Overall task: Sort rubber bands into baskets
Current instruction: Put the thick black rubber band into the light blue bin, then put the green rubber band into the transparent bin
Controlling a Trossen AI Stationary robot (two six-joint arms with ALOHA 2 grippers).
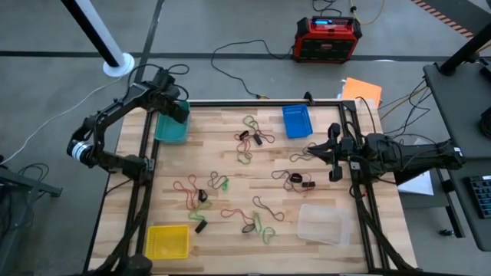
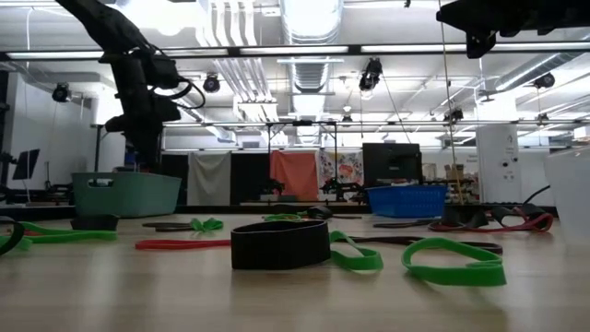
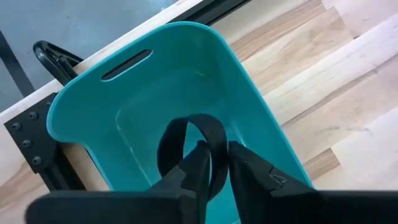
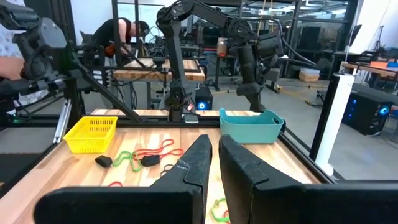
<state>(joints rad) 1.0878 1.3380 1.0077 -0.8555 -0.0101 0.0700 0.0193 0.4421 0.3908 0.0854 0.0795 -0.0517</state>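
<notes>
My left gripper (image 3: 219, 155) hangs over the teal basket (image 3: 155, 81) at the table's far left corner (image 1: 170, 126), shut on a black rubber band (image 3: 186, 134). My right gripper (image 1: 311, 151) waits level above the table's right side, shut with nothing in it (image 4: 214, 146). Red, green and black rubber bands (image 1: 249, 138) lie flat on the wood in loose clusters (image 1: 203, 192), (image 1: 257, 218). The blue basket (image 1: 296, 120) stands at the far edge, the yellow basket (image 1: 167, 241) at the near left, and the clear basket (image 1: 321, 223) at the near right. My left gripper pinches the flat black band between its two fingers, on one side of the loop (image 3: 214, 152). The fingers come from above, pointing steeply down. The rest of the loop (image 3: 171, 140) bulges out past the fingertips, lifted clear over the inside of the teal basket.
A black metal frame (image 1: 253, 103) runs around the wooden table. A red-and-black box (image 1: 326, 38) and cables lie on the floor beyond the far edge, and an orange sheet (image 1: 362, 90) lies past the far right corner. A person shows in the room behind the table (image 4: 121, 34).
</notes>
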